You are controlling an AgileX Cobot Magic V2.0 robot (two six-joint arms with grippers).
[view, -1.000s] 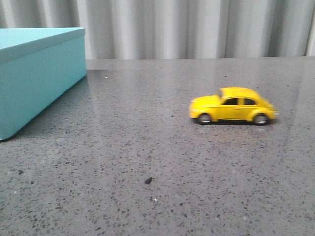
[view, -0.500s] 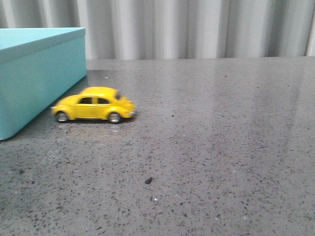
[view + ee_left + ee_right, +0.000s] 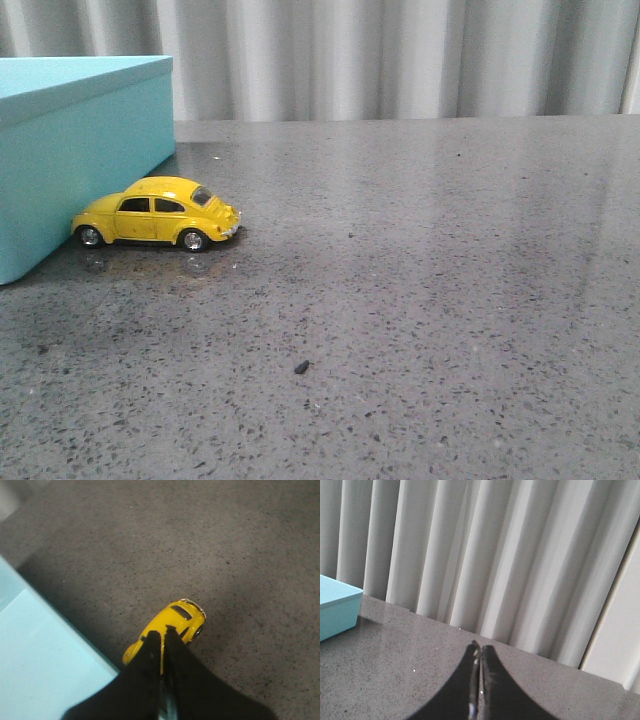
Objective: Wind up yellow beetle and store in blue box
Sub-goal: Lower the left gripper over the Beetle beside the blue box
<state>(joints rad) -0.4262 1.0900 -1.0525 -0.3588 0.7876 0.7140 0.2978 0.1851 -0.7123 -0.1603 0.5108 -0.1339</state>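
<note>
Beside blue box (image 3: pixel 70 160), nose touching its wall: yellow beetle (image 3: pixel 156 213), on grey table (image 3: pixel 420 300). Left gripper (image 3: pixel 162 632) above it, pinched closed, empty. Right gripper (image 3: pixel 479 652) closed, empty. Might roll off if bumped.

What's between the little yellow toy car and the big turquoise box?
Nothing: the small yellow toy Beetle sits nose-first right by the large turquoise box, seen in the front view.
</note>
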